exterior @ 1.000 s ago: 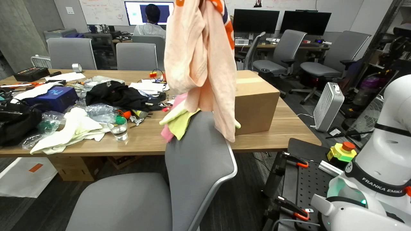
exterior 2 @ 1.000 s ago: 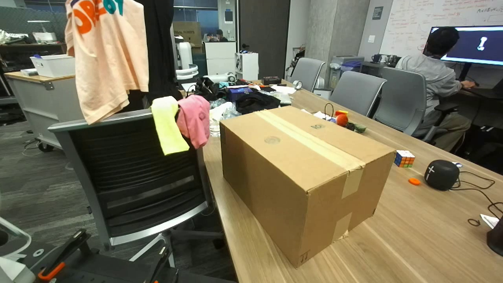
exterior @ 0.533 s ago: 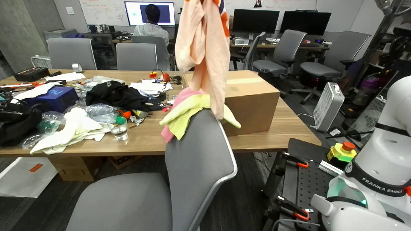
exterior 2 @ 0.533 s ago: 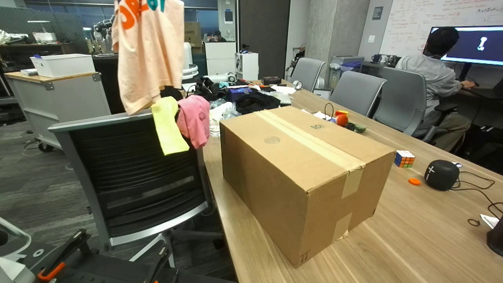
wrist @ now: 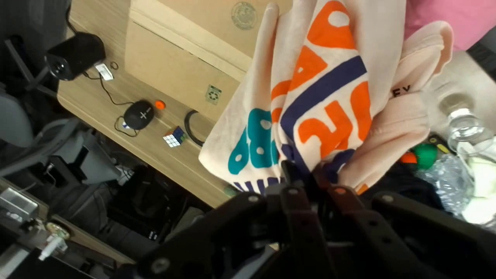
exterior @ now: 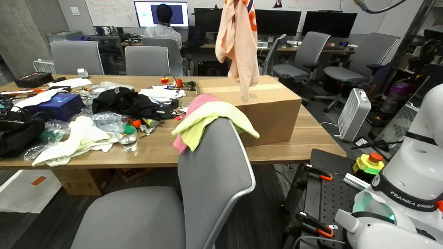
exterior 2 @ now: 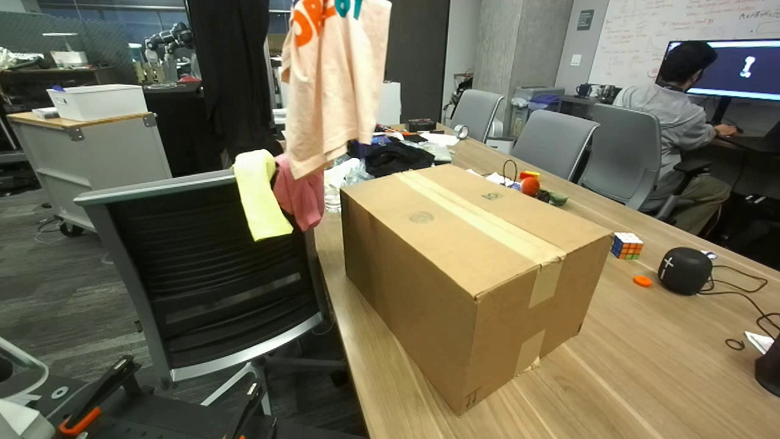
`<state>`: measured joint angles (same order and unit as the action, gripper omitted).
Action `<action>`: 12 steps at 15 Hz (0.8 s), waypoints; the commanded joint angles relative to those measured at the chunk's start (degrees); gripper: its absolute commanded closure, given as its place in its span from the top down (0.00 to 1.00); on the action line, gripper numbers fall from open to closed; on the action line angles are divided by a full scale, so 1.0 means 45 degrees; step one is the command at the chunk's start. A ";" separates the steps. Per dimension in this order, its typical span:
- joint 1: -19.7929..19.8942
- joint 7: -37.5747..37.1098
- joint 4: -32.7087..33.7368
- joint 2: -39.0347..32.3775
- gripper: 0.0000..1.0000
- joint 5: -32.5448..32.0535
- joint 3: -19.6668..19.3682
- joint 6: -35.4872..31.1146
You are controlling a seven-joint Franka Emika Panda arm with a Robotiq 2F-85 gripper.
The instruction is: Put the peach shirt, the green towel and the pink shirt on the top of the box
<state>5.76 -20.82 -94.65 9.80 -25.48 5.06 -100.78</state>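
Peach shirt has swung toward the box, hanging near its edge, jaws of the gripper clamped on it. Green towel and pink shirt drape the chair. Carrying seems in hand; next: centre it over the top, then release.

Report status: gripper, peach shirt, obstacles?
Gripper shut on peach shirt. Hanging, not yet on box. Possible snag: chair back, draped with green towel and pink shirt.

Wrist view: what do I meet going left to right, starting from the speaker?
Speaker → cube → peach shirt → pink shirt. Box left out: its span overlaps several of these.
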 commanded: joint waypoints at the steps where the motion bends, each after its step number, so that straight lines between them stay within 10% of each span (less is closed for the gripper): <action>1: 0.0183 -0.0212 0.2180 -0.1522 0.02 -0.0191 -0.0746 0.1026; 12: 0.0662 -0.1107 0.5731 -0.4217 0.02 -0.0744 -0.2999 0.2034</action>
<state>8.89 -24.89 -75.95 -5.03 -28.02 -6.75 -94.51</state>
